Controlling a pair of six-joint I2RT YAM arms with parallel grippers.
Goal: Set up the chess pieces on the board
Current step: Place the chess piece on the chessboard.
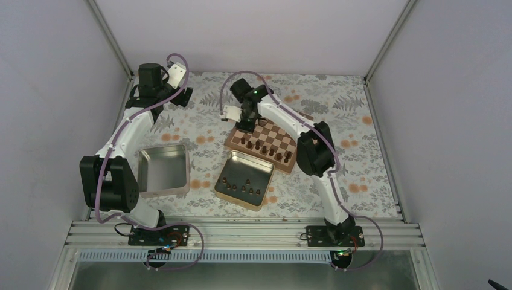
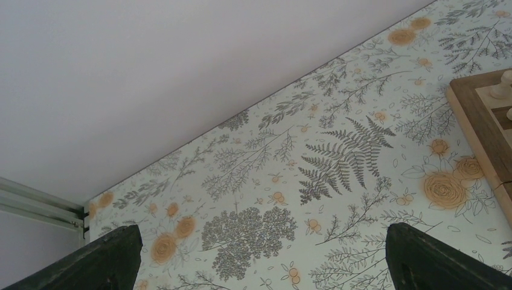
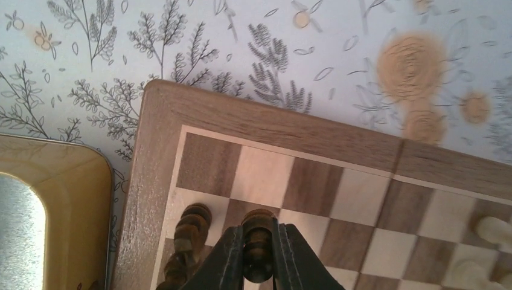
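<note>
- A small dark brown wooden chess piece (image 3: 258, 219) is gripped upright in the closed right claw (image 3: 258, 240), at a square near the corner of the checkered wooden board (image 3: 272, 127).
- Placement is judged to be in hand. A straight lowering and release are called for, clear of the neighbouring dark piece (image 3: 192, 220).
- The left claw (image 2: 265, 266) is held wide open and empty, beyond the board's edge.
- No writing can be read.

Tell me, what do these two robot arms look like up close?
The left arm and right arm both have white tubes linked by chunky black joints. A mauve cable loops along each. A small green light glows on the right arm. The left gripper and right gripper each end in two dark, wedge-shaped fingers.
</note>
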